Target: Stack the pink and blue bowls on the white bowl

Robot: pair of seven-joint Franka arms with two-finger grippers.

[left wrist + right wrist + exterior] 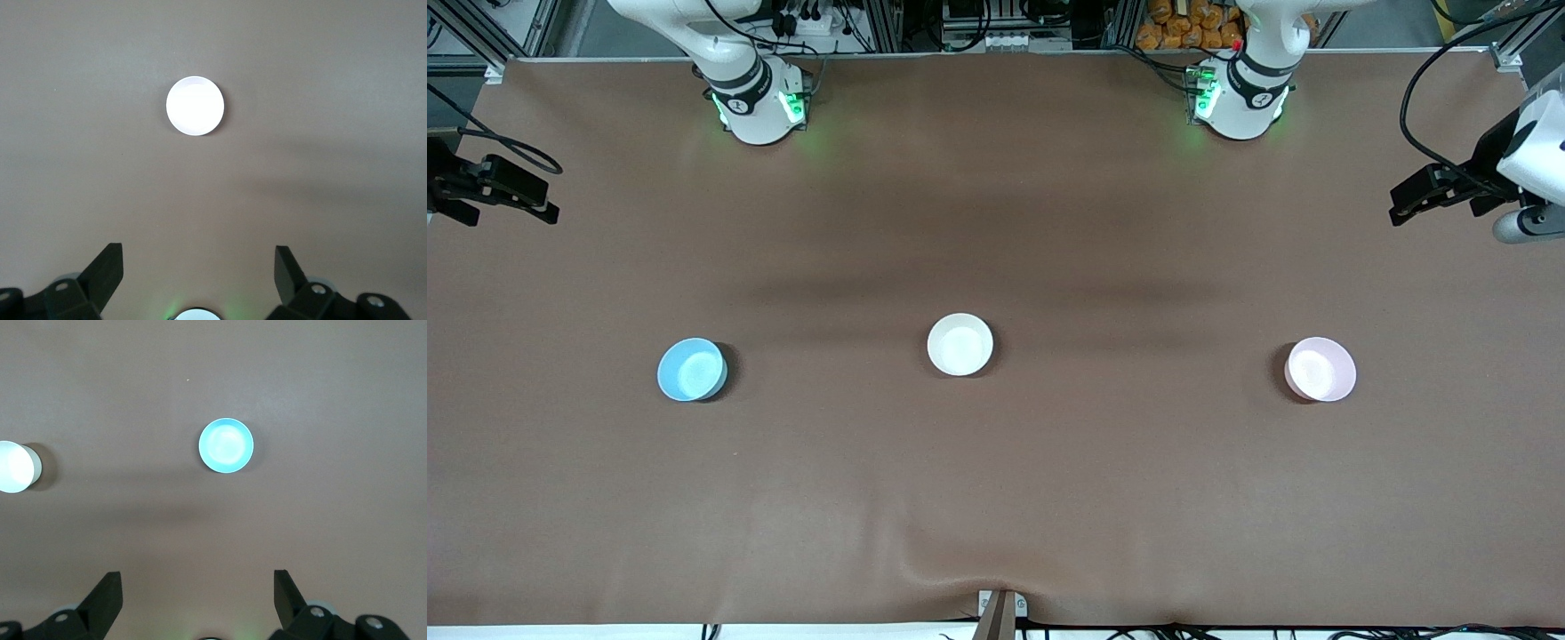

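Nothing stacked yet: three bowls sitting apart in a row on the brown desk [996,498], white bowl [959,344] in the middle, blue bowl [691,369] toward the right arm's end, pink bowl [1320,369] toward the left arm's end. Left claw [199,267] raised high over the desk near its own end, fingers spread wide and holding nothing, with the pink bowl [195,105] well apart from it, ahead of the fingertips and down on the cloth. Right claw [198,587] likewise high, wide open and empty, the blue bowl [226,445] ahead of it and far below, the white bowl [15,467] off to one side at the edge of that wrist view. Probably the opening step: picking one coloured bowl to carry to the centre. Best done by descending straight over one side of the rim, one finger inside the wall and one outside, pinching the thin wall rather than spanning the whole bowl. Best also to move one arm at a time, to avoid crowding over the white bowl. Bowls small, round, plain, likely smooth light plastic, so apt to slide or tip under a sideways nudge. Desk covering matte, cloth-like, slightly rippled at the edge nearest the front camera.
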